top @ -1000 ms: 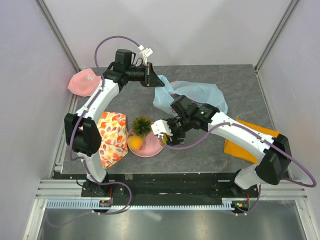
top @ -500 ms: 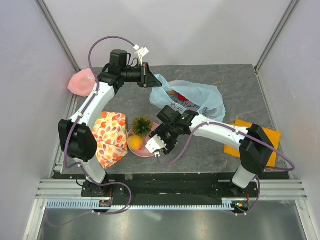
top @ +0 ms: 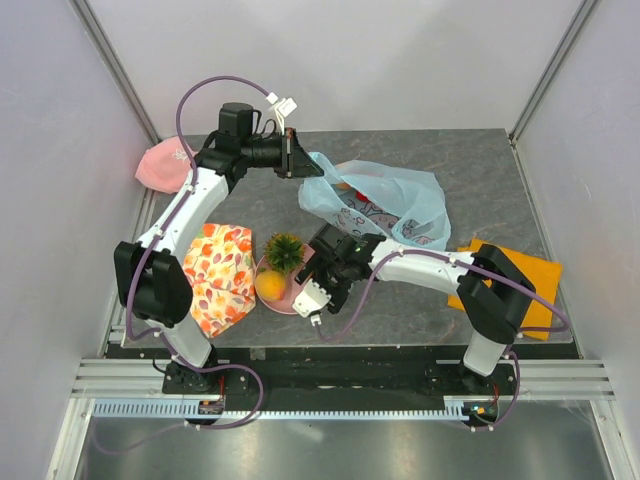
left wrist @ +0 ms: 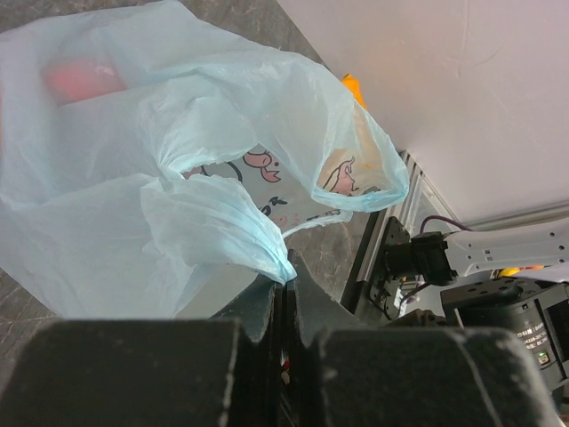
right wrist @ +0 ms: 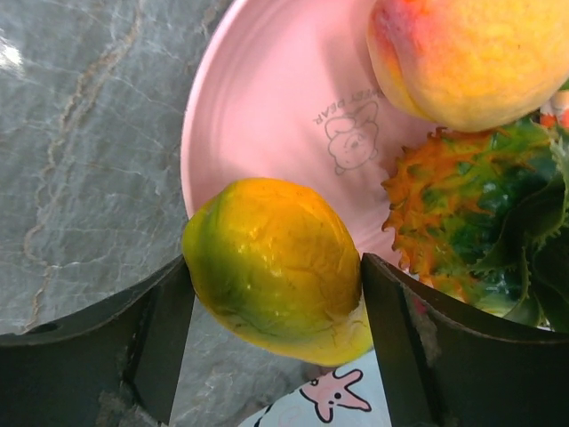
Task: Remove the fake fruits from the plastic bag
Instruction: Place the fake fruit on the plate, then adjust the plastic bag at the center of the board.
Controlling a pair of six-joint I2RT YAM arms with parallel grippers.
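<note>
From above, the pink plate [top: 296, 304] sits on the grey table [top: 420, 310] in front of the arms, and everything else is easiest placed from it. On the plate are the mini pineapple [top: 283, 250], at its far side, and a round orange-yellow fruit [top: 270, 285] at its left. The right gripper [top: 312, 294] hangs over the plate's right rim. The plastic bag [top: 390, 205] lies beyond the plate and to its right, with a red shape [top: 365, 194] showing inside it. The left gripper [top: 300, 160] is at the bag's left corner, well beyond the plate. A floral cloth [top: 222, 275] lies just left of the plate and a flat orange cloth [top: 525, 270] far to its right. In the left wrist view, the left gripper [left wrist: 286, 269] is pinched tight on a twisted fold of the plastic bag [left wrist: 187, 169], and a red blur [left wrist: 80, 80] shows through the film. In the right wrist view, the right gripper [right wrist: 276, 294] is opening around the yellow-green mango [right wrist: 276, 267] at the edge of the pink plate [right wrist: 267, 116]; I cannot tell whether it touches the plate. The peach [right wrist: 471, 58] and the pineapple [right wrist: 458, 213] rest farther in.
</note>
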